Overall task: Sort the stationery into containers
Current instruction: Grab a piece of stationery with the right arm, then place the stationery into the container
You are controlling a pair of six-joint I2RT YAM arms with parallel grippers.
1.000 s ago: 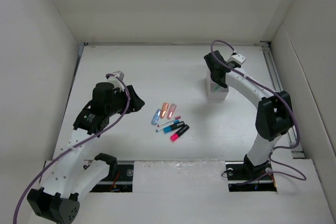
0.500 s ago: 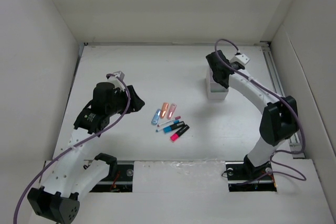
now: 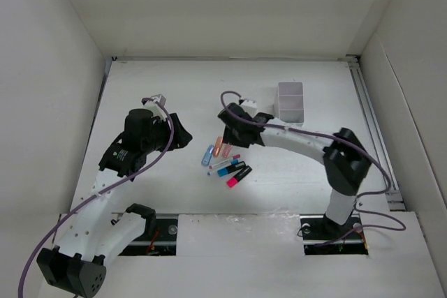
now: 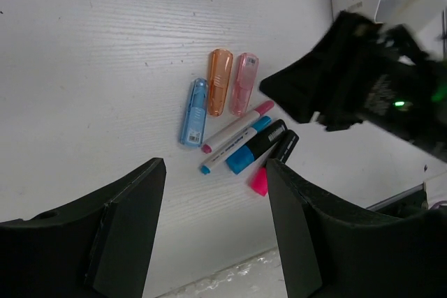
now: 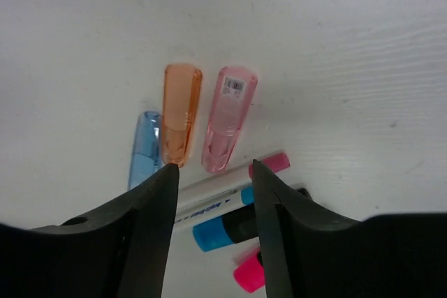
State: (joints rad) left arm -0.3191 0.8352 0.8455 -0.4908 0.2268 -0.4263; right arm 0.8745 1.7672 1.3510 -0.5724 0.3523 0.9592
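white table [image 3: 154,82] carries everything. the right arm [image 3: 300,141] has swung away from the box [image 3: 290,101], where it hung a second ago, and now reaches over the pile at mid-table. its jaws are spread and hold nothing. in the right wrist view the near end of the pink piece [image 5: 229,118] lies in the gap between them, with the orange piece [image 5: 179,114] beside one tip. the left arm [image 3: 133,144] has not moved. it hovers to the left of the pile, jaws spread and empty.

the box now stands uncovered toward the far right, well apart from the pile. what is inside it cannot be made out.

seven items lie loose on the table:
- the blue marker [image 4: 257,148] and pink marker [image 4: 272,164], side by side
- two white pens [image 4: 236,127] just beside them
- the blue piece [image 4: 194,112], orange piece and pink piece in a row beyond

this reads as the arm coming over for a pick, most likely of the pink piece, so most of the sorting is left.
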